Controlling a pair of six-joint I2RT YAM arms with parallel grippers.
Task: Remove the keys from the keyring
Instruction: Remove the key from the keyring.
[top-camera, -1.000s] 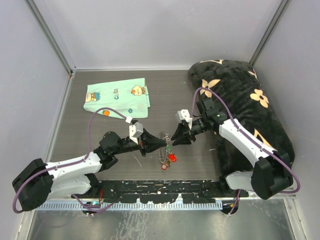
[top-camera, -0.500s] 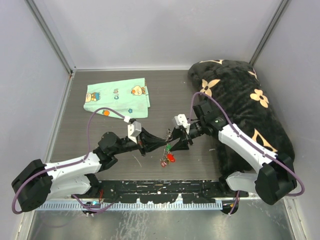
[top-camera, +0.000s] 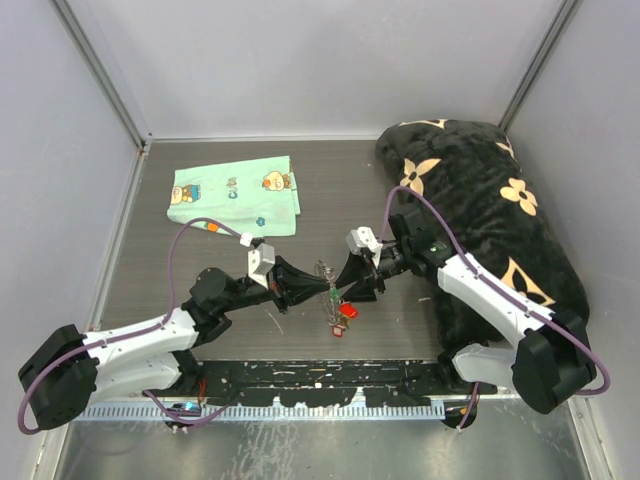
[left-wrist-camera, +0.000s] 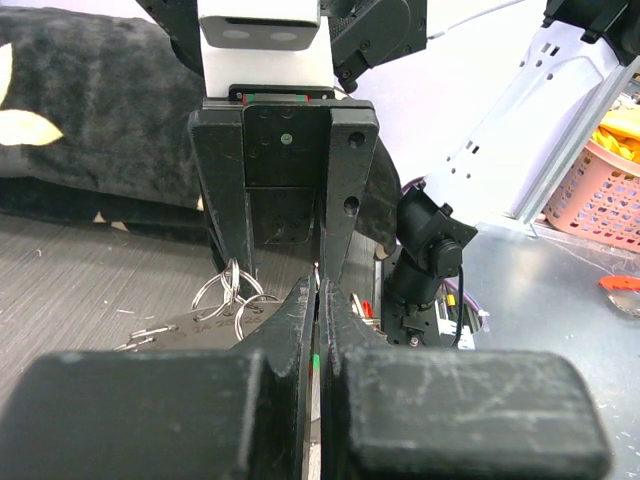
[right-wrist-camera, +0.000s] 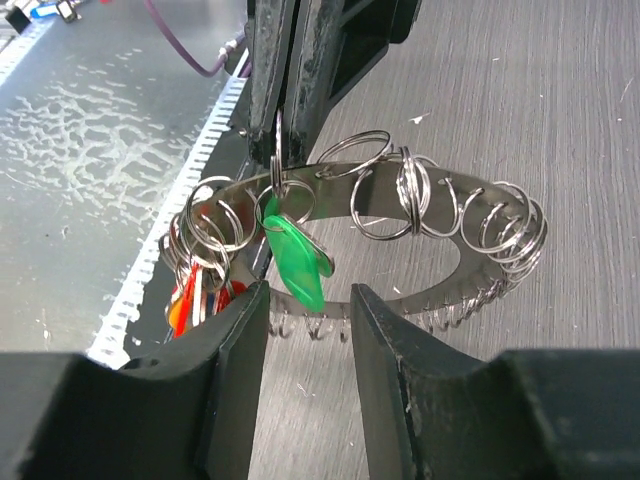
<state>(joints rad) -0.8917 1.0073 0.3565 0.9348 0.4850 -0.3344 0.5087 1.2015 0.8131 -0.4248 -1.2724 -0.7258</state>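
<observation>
The table (top-camera: 330, 180) is viewed from high above its six o'clock edge, angled down toward twelve. Wrist views are taken close along the left fingers (left-wrist-camera: 275, 330) and right fingers (right-wrist-camera: 235, 340), facing each other; the keyring (top-camera: 326, 275) is shared by all.

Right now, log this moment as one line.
left gripper: shut on keyring | right gripper: open at green key | red keys: on keyring

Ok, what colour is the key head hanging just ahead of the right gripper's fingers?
Green; the key head shows best in the right wrist view.
</observation>
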